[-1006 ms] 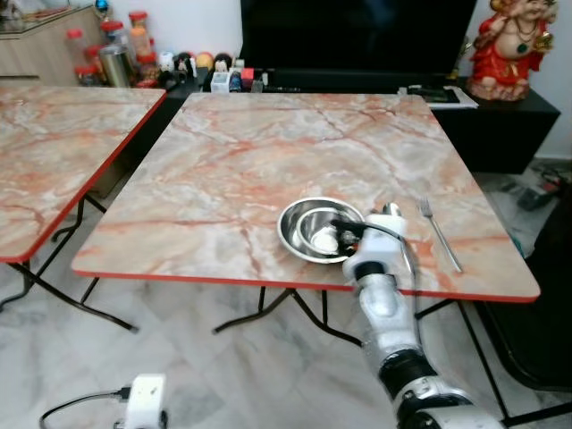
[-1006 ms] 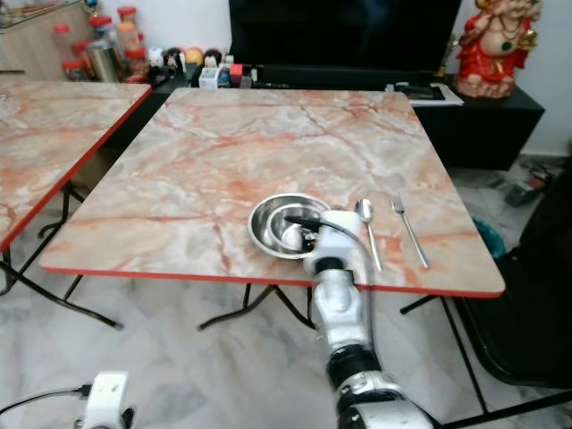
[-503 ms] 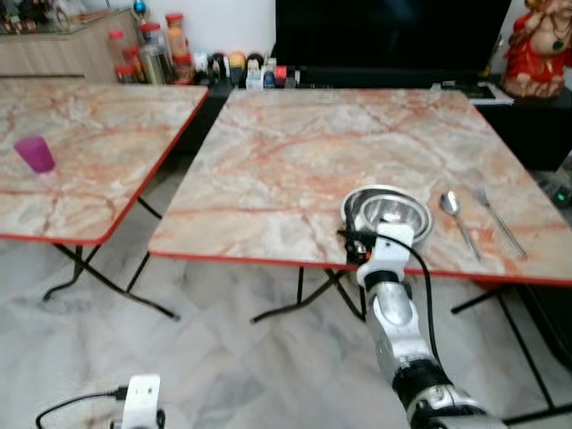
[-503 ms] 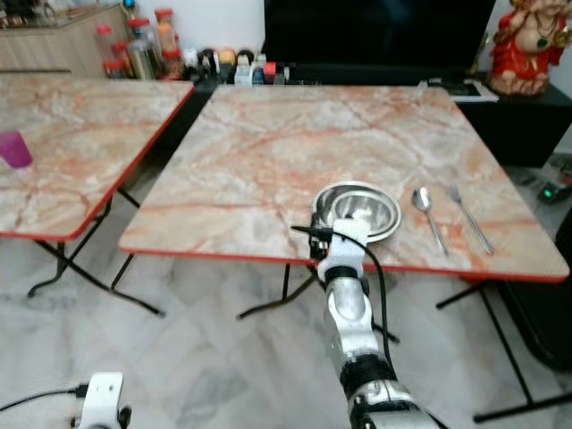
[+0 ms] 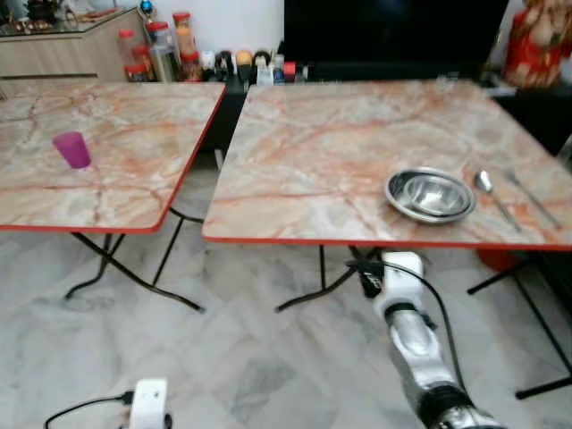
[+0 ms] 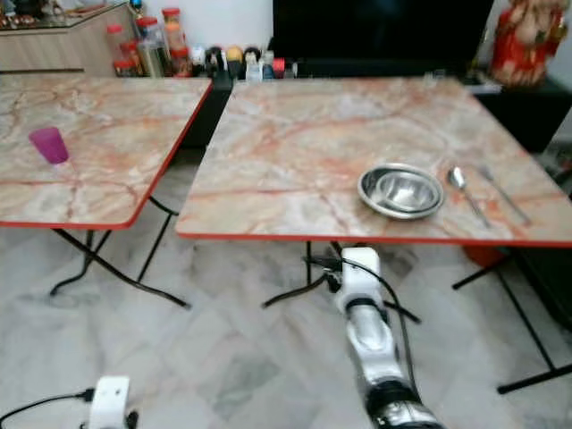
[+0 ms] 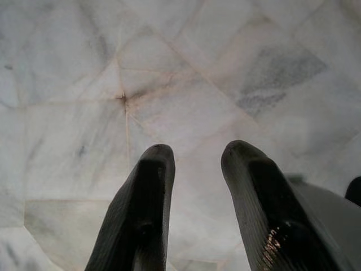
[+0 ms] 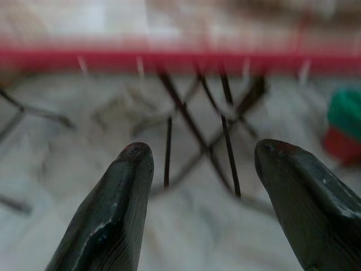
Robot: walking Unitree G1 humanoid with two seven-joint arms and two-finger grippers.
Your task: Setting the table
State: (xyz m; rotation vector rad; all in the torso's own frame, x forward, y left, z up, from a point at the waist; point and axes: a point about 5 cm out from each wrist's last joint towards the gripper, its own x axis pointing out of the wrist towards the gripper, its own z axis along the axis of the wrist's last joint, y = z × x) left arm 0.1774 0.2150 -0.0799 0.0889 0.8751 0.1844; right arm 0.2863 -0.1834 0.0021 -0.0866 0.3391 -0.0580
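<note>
Below table (image 5: 295,239) edge, right gripper (image 8: 206,169) apart, nr bowl (image 5: 430,195).

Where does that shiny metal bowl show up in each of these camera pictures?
Left eye view: the metal bowl sits right of centre, near the table's front edge.
Right eye view: the bowl again lies right of centre.
Left wrist view: marble floor beyond the left hand.
Right wrist view: table legs and red edge.
Shared landmark: the spoon beside the bowl.
</note>
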